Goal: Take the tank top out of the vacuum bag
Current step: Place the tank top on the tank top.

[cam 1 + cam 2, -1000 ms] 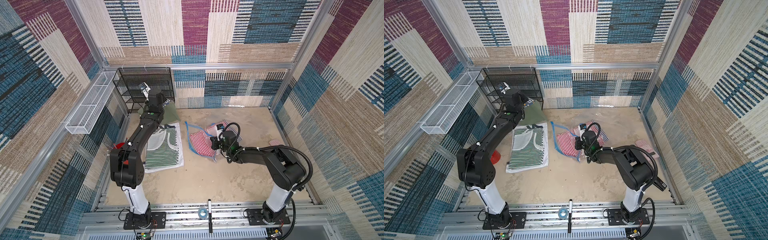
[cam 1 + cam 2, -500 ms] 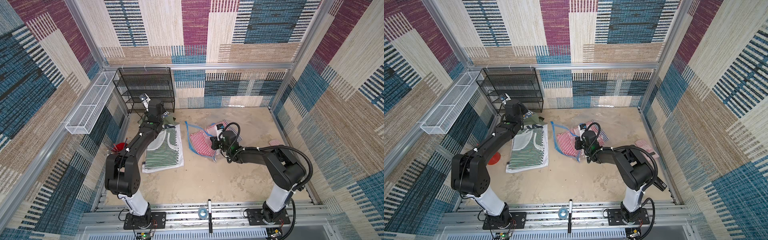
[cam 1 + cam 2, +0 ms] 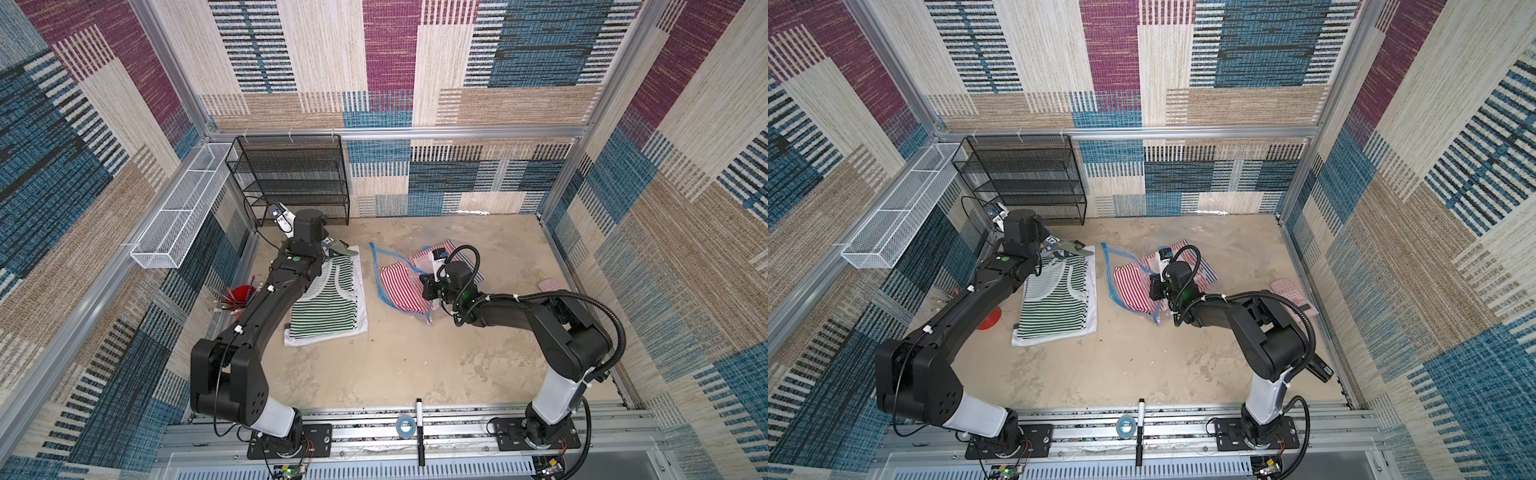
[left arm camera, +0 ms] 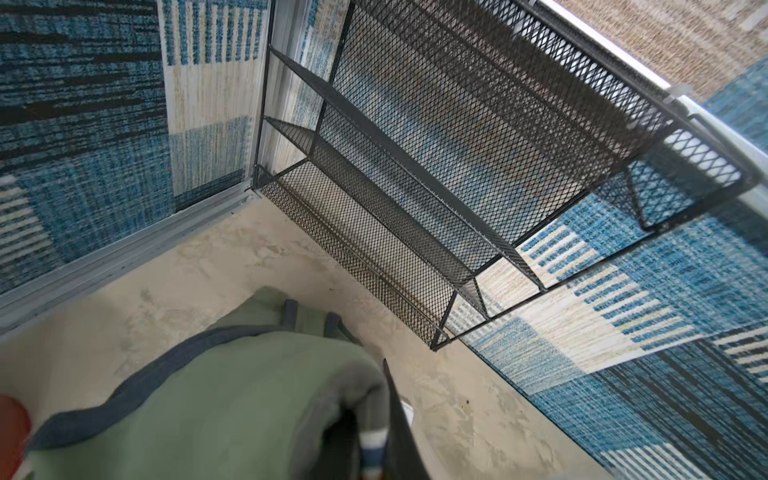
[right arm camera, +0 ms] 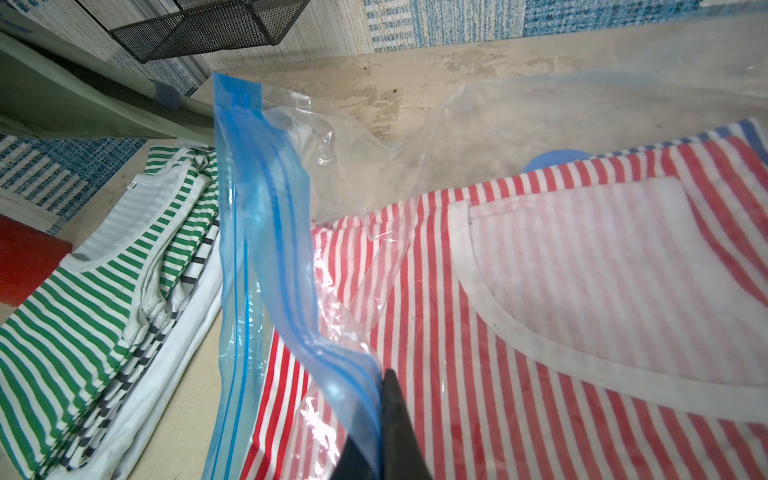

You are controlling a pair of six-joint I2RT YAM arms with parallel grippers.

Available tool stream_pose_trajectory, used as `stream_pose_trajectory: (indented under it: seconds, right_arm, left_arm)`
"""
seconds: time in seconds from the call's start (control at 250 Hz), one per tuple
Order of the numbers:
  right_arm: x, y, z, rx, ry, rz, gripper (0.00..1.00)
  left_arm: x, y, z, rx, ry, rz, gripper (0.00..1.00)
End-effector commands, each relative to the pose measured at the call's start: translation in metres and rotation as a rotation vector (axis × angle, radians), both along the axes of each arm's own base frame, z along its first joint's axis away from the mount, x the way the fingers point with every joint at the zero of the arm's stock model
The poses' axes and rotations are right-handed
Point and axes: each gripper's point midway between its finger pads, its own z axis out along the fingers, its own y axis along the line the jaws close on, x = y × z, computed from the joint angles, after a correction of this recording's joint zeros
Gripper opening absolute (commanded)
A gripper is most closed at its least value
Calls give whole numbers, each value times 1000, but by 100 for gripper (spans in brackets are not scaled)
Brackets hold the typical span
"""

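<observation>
The clear vacuum bag point(image 5: 257, 232) lies mid-floor, with its blue zip strip point(image 3: 382, 266) facing the pile on the left. A red-and-white striped tank top point(image 5: 540, 332) lies inside it, also seen in both top views point(image 3: 399, 286) point(image 3: 1133, 284). My right gripper point(image 5: 376, 415) is shut on the bag's upper zip lip and holds the mouth up point(image 3: 428, 286). My left gripper point(image 4: 374, 432) is shut on an olive-green tank top with blue trim point(image 4: 216, 399). That top hangs low at the far end of a pile of folded striped tops point(image 3: 328, 303), near the rack point(image 3: 340, 248).
A black mesh rack point(image 3: 295, 183) stands against the back wall. A white wire basket point(image 3: 178, 208) hangs on the left wall. A red cup of pens point(image 3: 237, 295) sits beside my left arm. A pink item point(image 3: 550, 285) lies far right. A marker point(image 3: 419, 428) and tape roll point(image 3: 405, 424) rest on the front rail.
My left arm has come down and forward from the rack, bringing the green top low over the far end of the pile. The right arm and the bag have not moved.
</observation>
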Motion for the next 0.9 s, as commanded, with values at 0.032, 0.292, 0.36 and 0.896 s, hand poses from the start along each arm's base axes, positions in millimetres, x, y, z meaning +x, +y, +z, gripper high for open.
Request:
stream_pose_trajectory:
  seconds: [0.032, 0.292, 0.36, 0.896]
  right_arm:
    - [2, 5, 8, 23, -15, 12, 0]
    - [2, 6, 7, 22, -12, 17, 0]
    - [2, 6, 7, 23, -9, 19, 0]
    - [2, 8, 6, 26, -3, 28, 0]
  left_arm:
    - [-14, -5, -4, -7, 52, 32, 0]
    - [-47, -12, -29, -48, 183, 104, 0]
    - [-57, -14, -43, -86, 212, 108, 0]
    - [-119, -67, -174, -154, 588, -238, 3]
